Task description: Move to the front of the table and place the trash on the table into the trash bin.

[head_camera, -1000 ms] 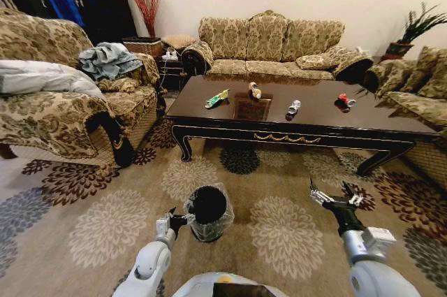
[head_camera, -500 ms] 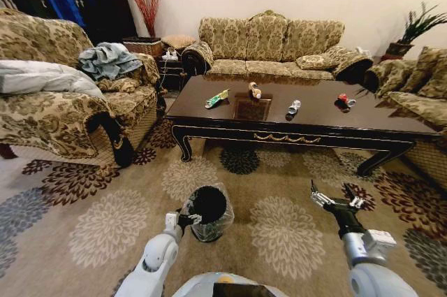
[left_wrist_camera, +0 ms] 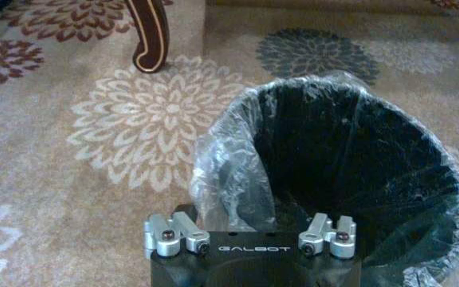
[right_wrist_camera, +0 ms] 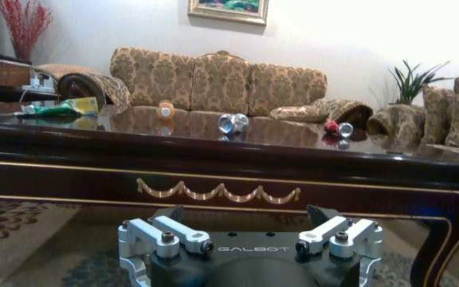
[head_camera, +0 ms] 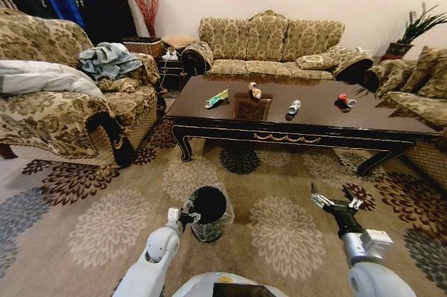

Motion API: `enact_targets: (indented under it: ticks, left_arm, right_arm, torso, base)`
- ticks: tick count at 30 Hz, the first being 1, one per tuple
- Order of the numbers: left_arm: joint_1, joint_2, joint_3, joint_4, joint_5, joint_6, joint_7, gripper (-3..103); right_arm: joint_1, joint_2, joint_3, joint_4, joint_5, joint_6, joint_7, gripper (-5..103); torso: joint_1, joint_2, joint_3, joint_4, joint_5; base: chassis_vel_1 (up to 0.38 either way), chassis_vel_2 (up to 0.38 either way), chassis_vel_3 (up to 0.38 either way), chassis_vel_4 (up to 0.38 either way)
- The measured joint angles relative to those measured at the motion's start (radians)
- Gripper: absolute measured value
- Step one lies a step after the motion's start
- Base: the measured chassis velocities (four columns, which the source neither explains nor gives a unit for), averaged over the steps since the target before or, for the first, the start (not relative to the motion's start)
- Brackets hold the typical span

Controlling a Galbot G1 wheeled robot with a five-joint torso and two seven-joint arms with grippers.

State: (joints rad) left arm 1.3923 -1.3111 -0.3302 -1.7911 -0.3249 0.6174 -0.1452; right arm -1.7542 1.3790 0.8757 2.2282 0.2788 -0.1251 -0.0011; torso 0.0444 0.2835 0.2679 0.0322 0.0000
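I am standing on the flowered carpet, facing the long near edge of the large glossy dark brown wooden table (head_camera: 307,119) with its gold scroll trim. My left gripper (head_camera: 187,217) is hovering low at the near rim of the small round black trash bin (head_camera: 208,212), whose clear crinkly plastic liner is bunching against it; from my left wrist I am looking down into the bin's dark mouth, and those fingers are spread apart. The bin is sitting on the carpet in front of the table's left end, apart from its curved leg (left_wrist_camera: 151,36).

My right gripper (head_camera: 336,203) is hanging above the carpet before the table's right half, its two fingers spread wide and holding nothing.

Four pieces of trash are lying on the tabletop: a green-yellow flat wrapper (head_camera: 217,98) toward the left end, a small tan bottle (head_camera: 255,90) nearer the far edge, a silver can (head_camera: 294,107) on its side around the middle, and a red can (head_camera: 343,100) toward the right end.
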Motion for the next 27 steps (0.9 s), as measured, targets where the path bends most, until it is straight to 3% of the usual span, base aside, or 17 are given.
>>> enact_targets:
  ticks: [4, 6, 12, 20, 27]
  left_arm:
    - [-0.007, 0.0, 0.021, 0.016, -0.001, -0.003, -0.01, 66]
    - [-0.009, 0.0, 0.023, 0.018, -0.001, -0.005, -0.011, 66]
    - [-0.013, 0.003, 0.024, 0.032, -0.001, -0.02, -0.013, 46]
    - [-0.011, 0.003, 0.023, 0.038, -0.001, -0.034, -0.01, 31]
    - [-0.007, 0.003, 0.028, 0.036, -0.022, -0.034, -0.009, 7]
  right_arm:
    - [0.002, 0.006, 0.001, -0.015, 0.001, 0.009, 0.0, 100]
    - [0.003, 0.006, 0.001, -0.017, 0.001, 0.009, 0.0, 100]
    - [0.017, 0.003, 0.001, -0.026, 0.001, 0.008, 0.001, 100]
    - [0.029, 0.0, -0.001, -0.03, 0.0, 0.004, 0.001, 100]
    - [0.032, -0.003, 0.001, -0.033, 0.0, 0.002, 0.002, 100]
  torso:
    - [0.0, 0.0, 0.0, 0.0002, 0.0004]
    - [0.0, 0.0, 0.0, 0.0003, 0.0003]
    - [0.0, 0.0, 0.0, 0.0001, 0.0]
    - [0.0, 0.0, 0.0, 0.0, -0.0002]
    - [0.0, 0.0, 0.0, -0.0001, -0.0004]
  base:
    - [0.0, 0.0, 0.0, 0.0]
    - [0.0, 0.0, 0.0, 0.0]
    - [0.0, 0.0, 0.0, 0.0]
    - [0.0, 0.0, 0.0, 0.0]
    - [0.0, 0.0, 0.0, 0.0]
